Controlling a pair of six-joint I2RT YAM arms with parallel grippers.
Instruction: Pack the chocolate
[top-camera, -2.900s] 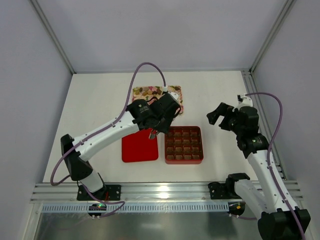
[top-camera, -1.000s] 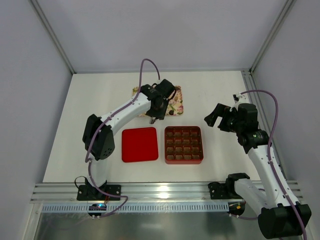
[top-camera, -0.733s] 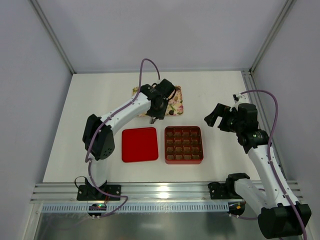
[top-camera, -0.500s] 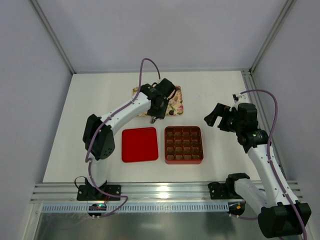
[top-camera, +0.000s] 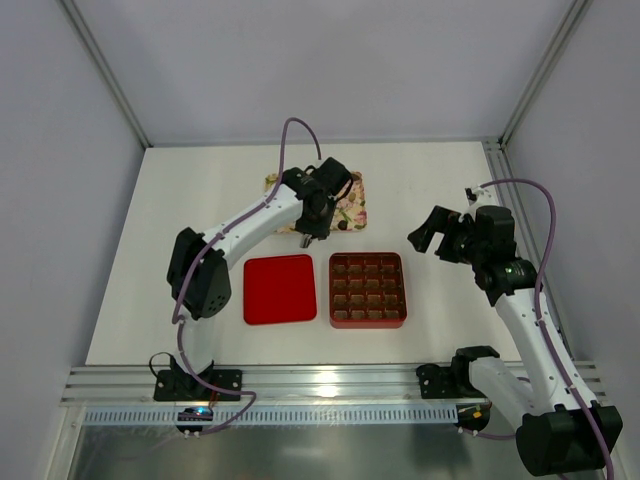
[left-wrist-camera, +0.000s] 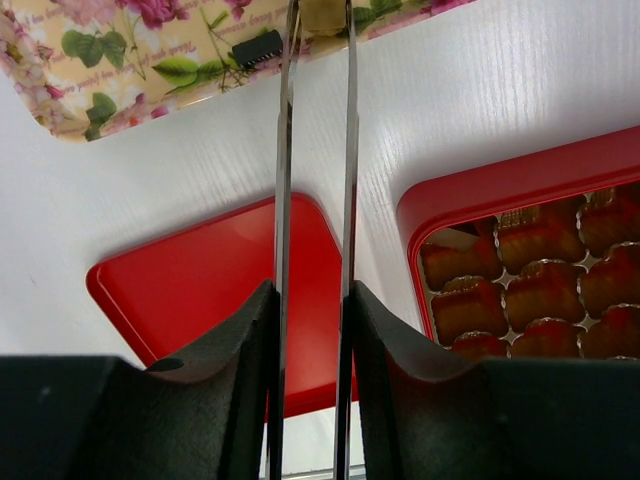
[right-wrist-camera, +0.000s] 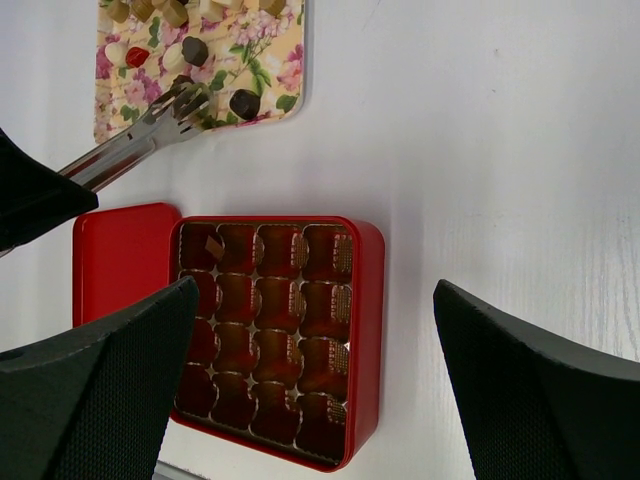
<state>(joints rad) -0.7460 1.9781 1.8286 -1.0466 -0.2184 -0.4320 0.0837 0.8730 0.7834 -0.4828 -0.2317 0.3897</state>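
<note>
The chocolate (right-wrist-camera: 244, 102) lies as several small dark, pale and red pieces on the flowered tray (top-camera: 348, 208), also in the right wrist view (right-wrist-camera: 285, 60). My left gripper (top-camera: 308, 228) (left-wrist-camera: 312, 295) is shut on metal tongs (left-wrist-camera: 348, 150). Their tips (right-wrist-camera: 188, 100) rest over the tray's near edge, and a pale-olive piece (left-wrist-camera: 322, 12) shows between them. The red box (top-camera: 367, 323) (right-wrist-camera: 368, 330) with its brown gridded insert lies near the tray; a small tan piece (right-wrist-camera: 212, 245) shows in its far left cell. My right gripper (top-camera: 431, 228) (right-wrist-camera: 315, 285) is open and empty, high to the box's right.
The red lid (top-camera: 279, 289) (left-wrist-camera: 200, 300) lies flat just left of the box. A metal frame rail (top-camera: 330, 380) runs along the near edge and posts stand at the far corners. White walls close the table in.
The left arm has gone from above the box's far left corner back to the tray with the tongs. Over the last second neither arm visibly moves.
</note>
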